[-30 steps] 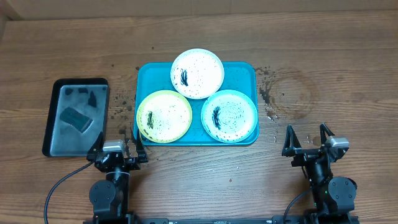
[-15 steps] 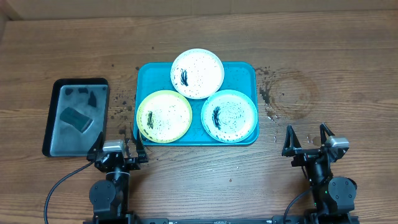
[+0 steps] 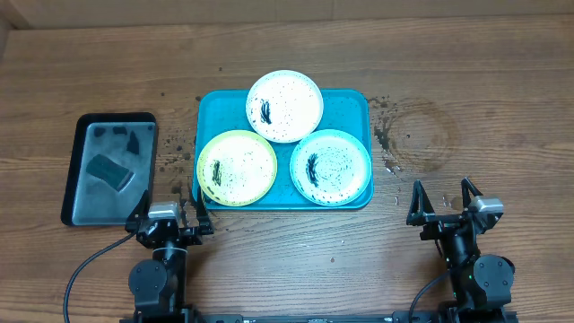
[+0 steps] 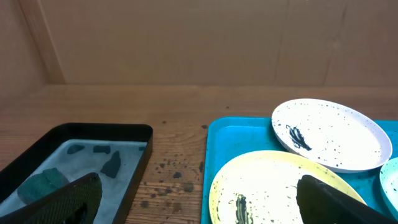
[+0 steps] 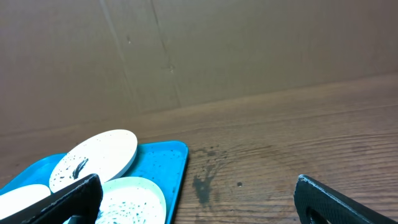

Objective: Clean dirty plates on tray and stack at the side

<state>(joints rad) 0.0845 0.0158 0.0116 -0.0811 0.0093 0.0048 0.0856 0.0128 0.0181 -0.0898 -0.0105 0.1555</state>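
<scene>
turquoise tray, plates aboard, lies just beyond left gripper.

**Grained wood, smooth plastic, matt black**

The table is brown wood with a visible grain. It is matt and blotched with dark stains beside the tray, which looks like smooth turquoise plastic with a soft sheen along its raised rim. The white plate, the yellow-green plate and the light blue plate have smooth, faintly glossy faces, dulled by dark crumbs and black smears. The smaller black tray has a shiny black rim and a pale grey, cloudy lining. Behind the table, the wall is flat brown board, matt, with faint creases. The fingers of the left gripper and the right gripper are matt black — their material cannot be told.
</scene>
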